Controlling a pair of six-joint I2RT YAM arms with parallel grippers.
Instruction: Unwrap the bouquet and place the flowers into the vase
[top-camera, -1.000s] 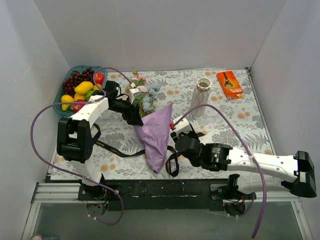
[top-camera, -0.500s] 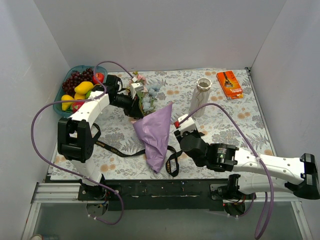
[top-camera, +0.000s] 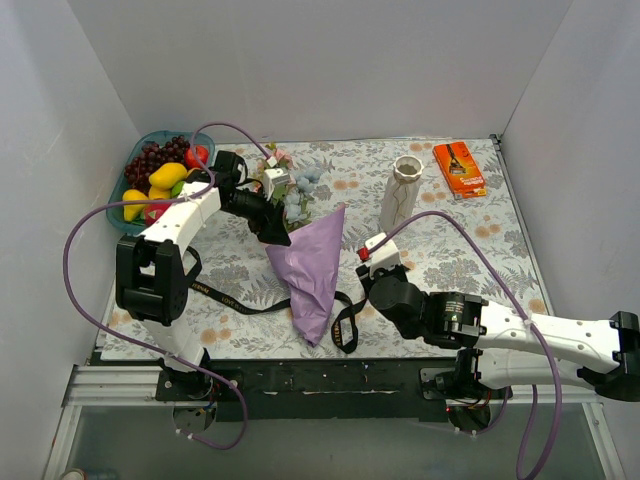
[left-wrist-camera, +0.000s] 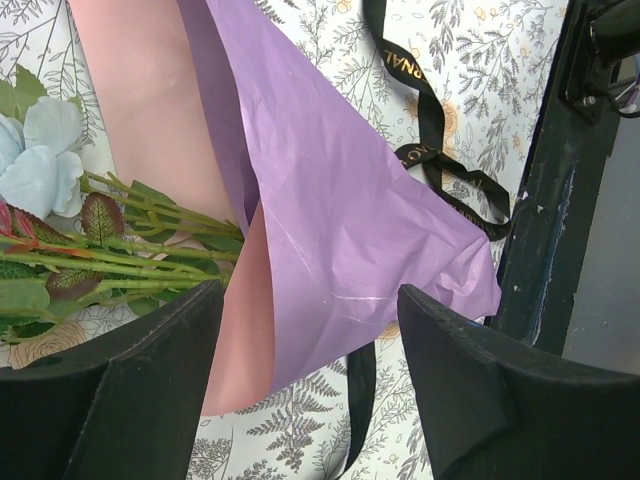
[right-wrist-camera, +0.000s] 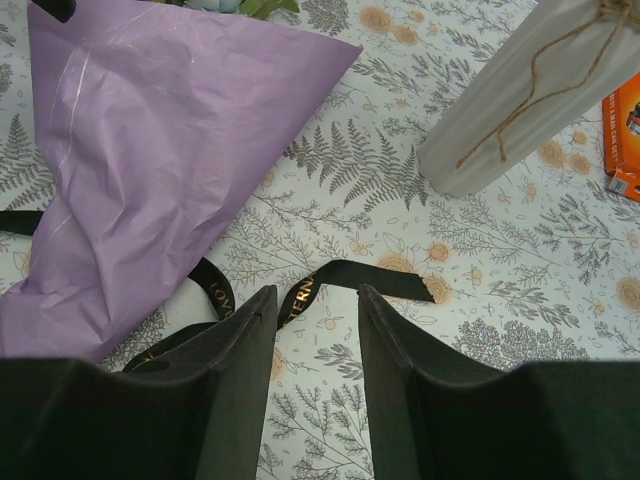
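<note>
Across the fern-and-flower printed tablecloth (top-camera: 480, 250) the bouquet lies opened out near the middle. Its paper (top-camera: 310, 265) (purple outside, pink inside) sprawls loose, pointing toward the near edge. The vase (top-camera: 400, 195) stands upright just right of the paper's far corner, apart from it. The flowers (top-camera: 295, 190) lie at the back end of the paper, blooms toward the back wall; the left wrist view shows their green stems (left-wrist-camera: 150, 250) resting on the pink inside. The left gripper (left-wrist-camera: 310, 300) hovers over that spot with fingers spread wide, grasping nothing. The right gripper (right-wrist-camera: 316, 295) hangs in front of the vase, fingers parted and empty. An orange box (top-camera: 459, 167) lies flat by the back-right corner. The black ribbon (right-wrist-camera: 385, 275) — untied — trails loose on the cloth below the right fingers.
</note>
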